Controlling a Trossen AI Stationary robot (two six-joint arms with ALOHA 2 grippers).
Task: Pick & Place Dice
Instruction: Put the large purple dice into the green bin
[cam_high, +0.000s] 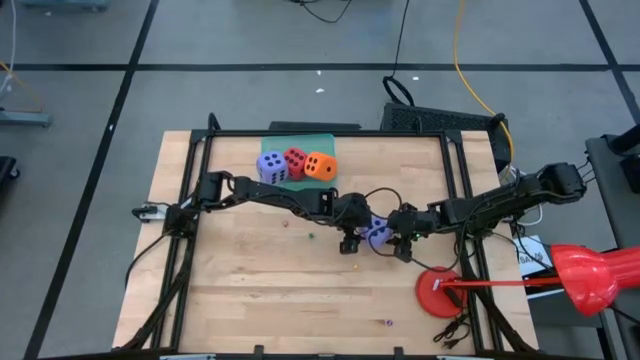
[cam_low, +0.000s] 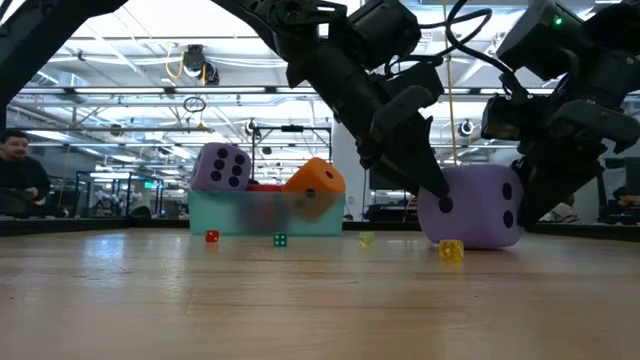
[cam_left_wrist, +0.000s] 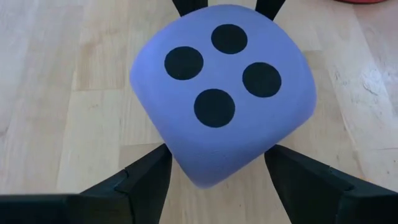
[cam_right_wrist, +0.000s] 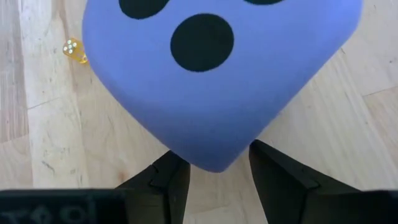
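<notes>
- In the high view the last purple-blue die (cam_high: 378, 233) sits on the bench (cam_high: 250, 280) right of the frame's centre, squarely between the left gripper (cam_high: 349, 240) and the right gripper (cam_high: 404, 246).
- Each wrist view shows the die filling the gap ahead of its own fingers. The left fingers (cam_left_wrist: 143, 180) stand spread wide on both sides of it, apparently not pressing in. The right fingers (cam_right_wrist: 168, 180) sit half-closed at the die's lower corner; whether they pinch it I cannot tell.
- A cube has no long axis, so either arm could take it; both are equally near, and they crowd each other.
- The other three dice, purple-blue (cam_high: 271, 167), red (cam_high: 295, 161) and orange (cam_high: 320, 166), sit on the teal tray (cam_high: 305, 143) in the upper middle of the frame, well apart from this die.
- Open bench lies between; judged from here, the left arm has the clearer run toward the tray.
- A tiny yellow die (cam_low: 451, 250) lies just beside the big one in the low view.
</notes>
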